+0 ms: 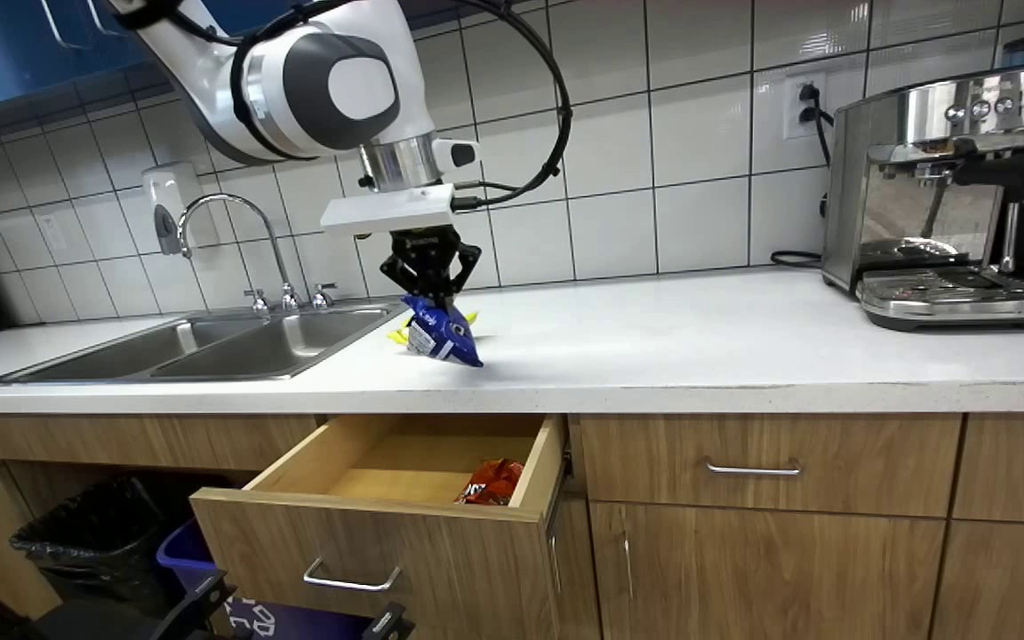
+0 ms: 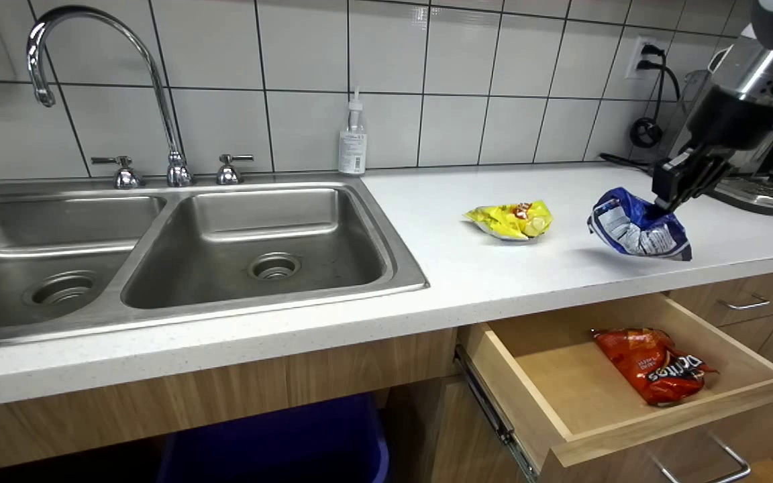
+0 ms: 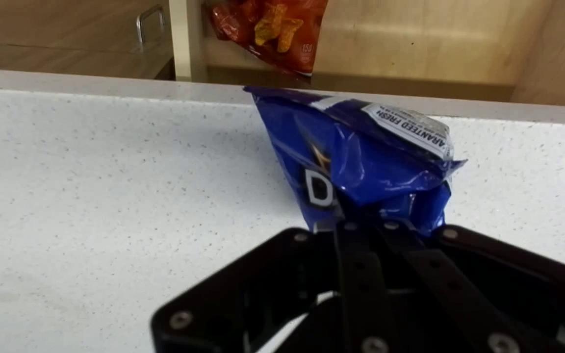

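Pincer [image 1: 441, 300]: as it hangs above the surface [image 1: 654, 329], it pinches the blue bag [image 3: 361, 157].
Blue bag: just under the pincer.
Red bag [image 2: 651, 367]: lower, inside the drawer [image 2: 571, 376].
Yellow bag [image 2: 508, 220]: near the pincer, apart.

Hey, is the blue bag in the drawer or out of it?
Out: the gripper pinches the blue bag over the white countertop.
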### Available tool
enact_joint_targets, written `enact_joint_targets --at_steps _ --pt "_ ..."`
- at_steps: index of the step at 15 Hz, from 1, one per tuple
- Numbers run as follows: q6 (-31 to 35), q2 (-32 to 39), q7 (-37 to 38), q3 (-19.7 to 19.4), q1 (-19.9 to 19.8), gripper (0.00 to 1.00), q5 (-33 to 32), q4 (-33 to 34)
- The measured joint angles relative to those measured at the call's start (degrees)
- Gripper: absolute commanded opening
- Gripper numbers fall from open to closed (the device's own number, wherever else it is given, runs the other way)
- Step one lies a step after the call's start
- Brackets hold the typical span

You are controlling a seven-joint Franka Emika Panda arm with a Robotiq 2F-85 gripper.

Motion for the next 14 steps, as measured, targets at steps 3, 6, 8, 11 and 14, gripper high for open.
enact_joint_targets --at_steps 3,6,8,11,14 --pt "0.0 -1.9 0.0 -0.7 1.0 0.0 0.0 -2.4" --pt "0.0 -3.0 0.0 -1.3 1.6 0.0 -0.1 -4.4" --pt "0.0 -3.7 0.0 -1.7 2.1 0.0 -0.1 -5.9" --pt "0.0 -4.8 0.0 -1.9 2.5 0.0 -0.1 -8.0" --pt "0.0 -5.7 0.0 -2.3 3.0 0.0 -0.4 -9.9"
